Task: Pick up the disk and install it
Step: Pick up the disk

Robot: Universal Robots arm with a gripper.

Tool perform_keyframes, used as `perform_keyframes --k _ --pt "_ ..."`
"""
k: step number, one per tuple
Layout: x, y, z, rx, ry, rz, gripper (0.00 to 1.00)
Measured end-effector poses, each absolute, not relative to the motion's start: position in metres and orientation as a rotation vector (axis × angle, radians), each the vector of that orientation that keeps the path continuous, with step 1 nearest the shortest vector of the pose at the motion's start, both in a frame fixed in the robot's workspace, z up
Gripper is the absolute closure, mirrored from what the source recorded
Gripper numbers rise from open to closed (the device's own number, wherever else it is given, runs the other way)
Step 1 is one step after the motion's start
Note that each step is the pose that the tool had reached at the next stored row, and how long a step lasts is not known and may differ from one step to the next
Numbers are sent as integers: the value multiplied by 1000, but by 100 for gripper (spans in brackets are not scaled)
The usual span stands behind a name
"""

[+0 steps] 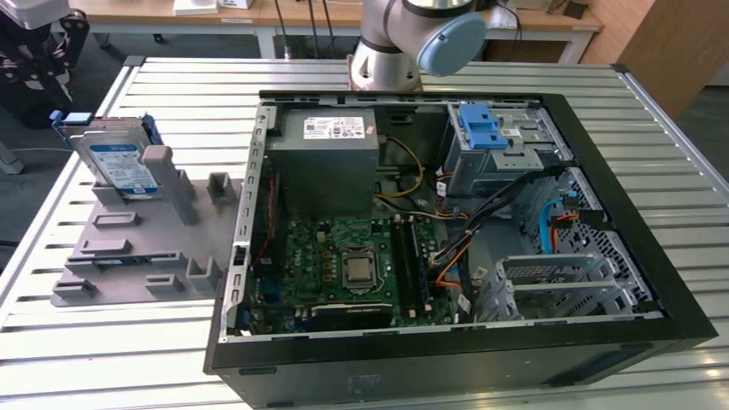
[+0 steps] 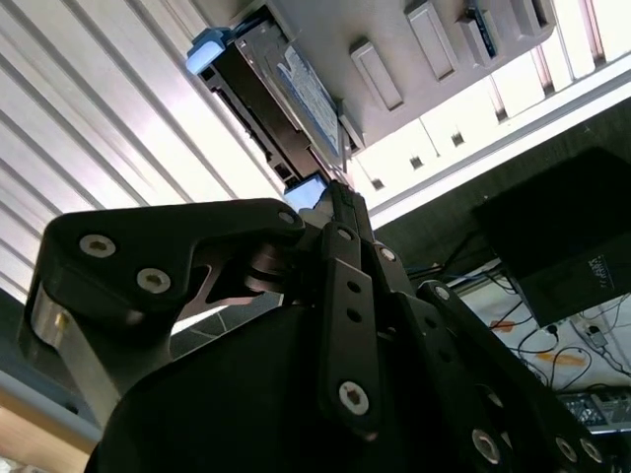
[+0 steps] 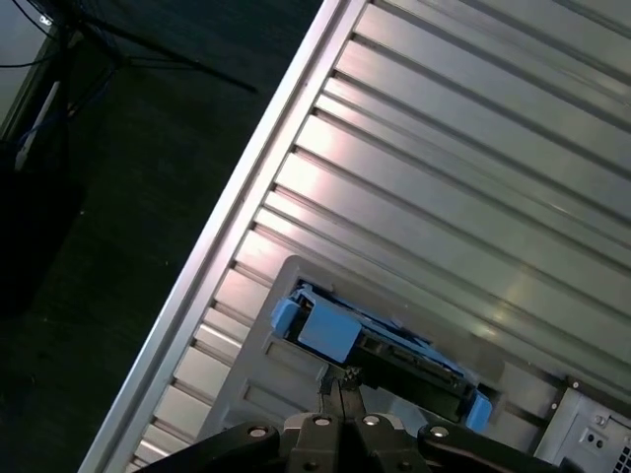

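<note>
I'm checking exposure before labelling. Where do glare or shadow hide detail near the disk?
Exterior view: even light, the disk in its grey holder reads plainly; second wrist view: the table slats beside the disk blow out to white and the gripper is a dark, backlit mass; first wrist view: mild sheen on the slats, the floor nearly black, the disk evenly lit.

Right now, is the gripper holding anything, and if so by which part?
Nothing is held. The gripper is shut on nothing in the first wrist view, apart from the disk, which stands free on edge in the grey holder.
</note>
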State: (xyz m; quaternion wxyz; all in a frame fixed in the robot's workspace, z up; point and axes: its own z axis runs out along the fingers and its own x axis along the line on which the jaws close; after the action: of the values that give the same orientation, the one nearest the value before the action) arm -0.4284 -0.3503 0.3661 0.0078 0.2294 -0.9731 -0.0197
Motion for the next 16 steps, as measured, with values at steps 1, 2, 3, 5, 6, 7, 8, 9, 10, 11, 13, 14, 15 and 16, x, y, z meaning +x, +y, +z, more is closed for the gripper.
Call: perform_keyframes --k 1,2,3,5,6,7,8,9,10,11,13,14,15,16 --pt "-428 -350 366 723 -3040 -62 89" --pt "-428 -350 366 724 -3040 -62 89" --pt "-429 -350 366 724 -3040 -62 89" --pt "-429 -350 366 724 -3040 -62 89" --pt "-429 -350 366 724 -3040 -62 89" --pt "-429 -350 366 724 -3040 -62 89" --pt "-429 -350 366 724 -3040 -62 89" --pt "-429 -350 366 724 -3040 -62 89" --pt "-429 -350 366 724 -3040 -62 89" --pt "-429 -350 366 724 -3040 -62 89" --pt "-429 -351 366 724 -3040 -62 89" --pt "-429 -351 366 724 -3040 -62 89" --pt "-429 -351 366 724 -3040 -62 89" --pt "-429 -351 366 726 -3040 -62 89"
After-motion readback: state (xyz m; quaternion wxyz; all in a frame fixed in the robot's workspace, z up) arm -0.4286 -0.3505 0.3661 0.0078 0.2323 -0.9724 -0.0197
